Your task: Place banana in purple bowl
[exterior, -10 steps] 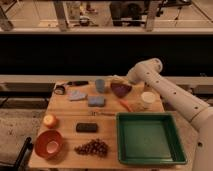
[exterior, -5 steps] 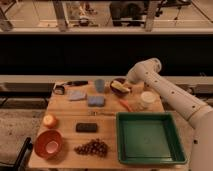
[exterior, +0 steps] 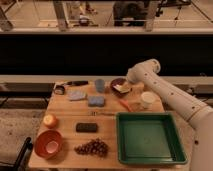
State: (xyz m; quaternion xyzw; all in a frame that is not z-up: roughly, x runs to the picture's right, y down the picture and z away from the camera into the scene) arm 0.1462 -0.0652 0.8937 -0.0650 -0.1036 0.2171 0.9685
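Observation:
The purple bowl point(exterior: 118, 83) stands at the back of the wooden table point(exterior: 65, 131), right of centre. A small pale yellow banana point(exterior: 120, 89) lies inside it. My gripper point(exterior: 128, 83) hangs at the end of the white arm, just over the bowl's right rim and close above the banana. The arm reaches in from the right, with its wrist above the bowl.
A blue cup point(exterior: 100, 85) and two blue sponges point(exterior: 77, 94) point(exterior: 96, 101) lie left of the bowl. An orange stick point(exterior: 124, 105) and a white cup point(exterior: 148, 99) lie in front. A green tray point(exterior: 149, 138), an orange-red bowl point(exterior: 48, 144), grapes point(exterior: 92, 147), a black block point(exterior: 86, 127) and a round fruit point(exterior: 50, 120) sit nearer.
The arm's end has shifted slightly left at the bowl's rim. The pale banana now shows more plainly inside the bowl. Nothing else has moved.

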